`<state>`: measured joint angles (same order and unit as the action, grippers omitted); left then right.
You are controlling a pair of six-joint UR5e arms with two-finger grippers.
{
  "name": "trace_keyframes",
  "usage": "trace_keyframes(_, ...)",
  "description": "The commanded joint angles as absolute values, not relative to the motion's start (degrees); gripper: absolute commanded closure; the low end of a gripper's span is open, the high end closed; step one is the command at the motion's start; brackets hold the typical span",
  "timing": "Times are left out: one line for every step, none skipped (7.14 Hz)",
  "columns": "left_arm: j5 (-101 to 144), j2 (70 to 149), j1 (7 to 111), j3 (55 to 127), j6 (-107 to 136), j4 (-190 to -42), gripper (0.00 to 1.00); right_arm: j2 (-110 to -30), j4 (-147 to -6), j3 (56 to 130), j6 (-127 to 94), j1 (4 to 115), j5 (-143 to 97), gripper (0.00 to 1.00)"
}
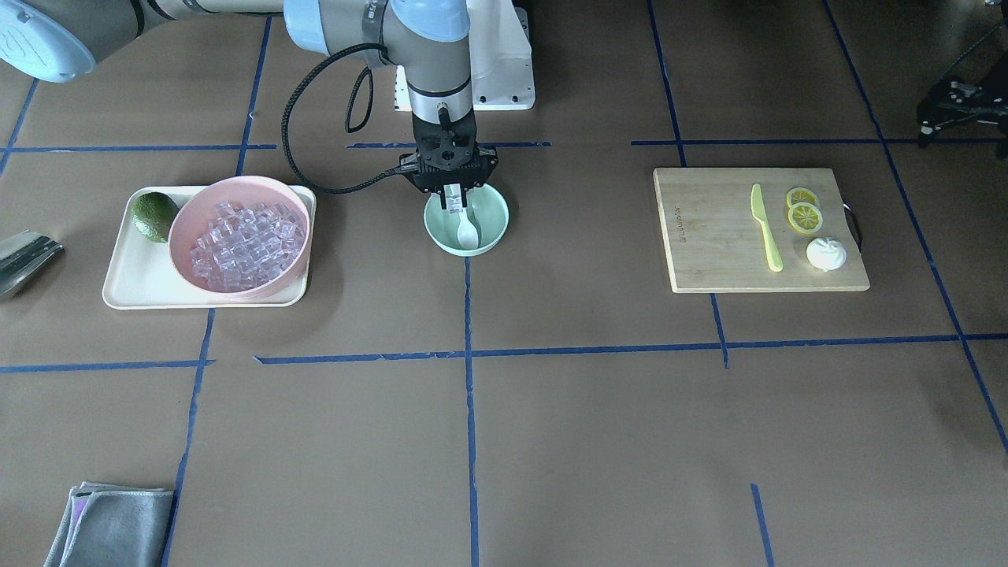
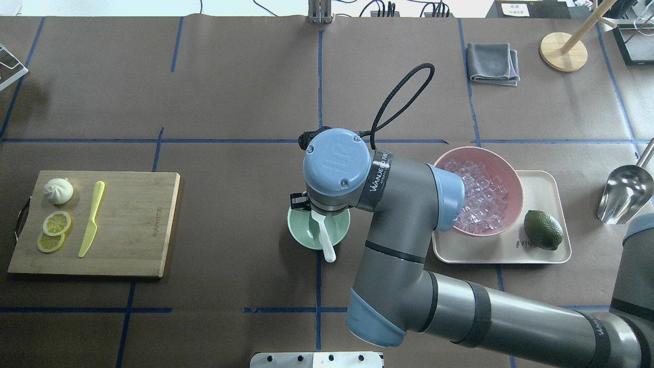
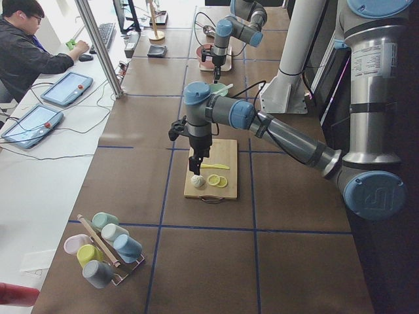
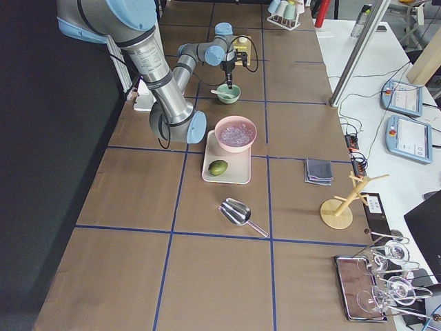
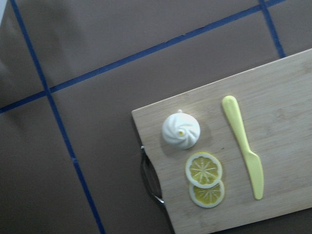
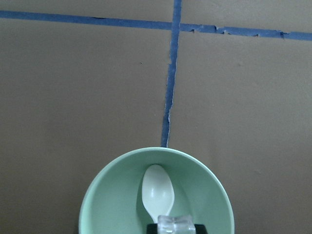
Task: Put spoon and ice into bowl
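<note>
Matte brown paper table [image 1: 598, 441], gridded with blue tape, carries the smooth mint bowl [image 1: 494, 224], with the glossy white spoon [image 1: 468, 232] lying inside. Just above, the right gripper [image 1: 454, 198] pinches one glassy ice cube [image 6: 175, 225]. The left gripper [image 3: 196, 168] is open.

The right wrist view's bottom edge cuts off the bowl [image 6: 112, 200], and an ice cube [image 6: 171, 224] hides the spoon [image 6: 157, 192] handle.
</note>
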<state>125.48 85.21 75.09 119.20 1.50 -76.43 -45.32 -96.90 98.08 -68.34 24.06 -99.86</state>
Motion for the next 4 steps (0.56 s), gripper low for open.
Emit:
trace_keyframes(125.68,85.08,79.44,112.96,0.62,-79.27,0.0,-44.91,-96.42,98.26,-68.29,23.99,-99.67,0.0)
trace_keyframes(125.77,84.9,80.24,111.9,-1.12,-79.36,0.0,-44.83,-96.5,99.57,-68.29,24.26,-99.67,0.0)
trace_keyframes(125.77,84.9,81.64,110.06,-4.19,-79.37,0.0,-45.09,-96.94,101.49,-68.12,25.82,-100.19,0.0)
trace_keyframes(125.95,84.99,83.74,107.78,-6.74,-79.37,0.0,-46.92,-99.29,104.65,-67.33,29.06,-102.02,0.0)
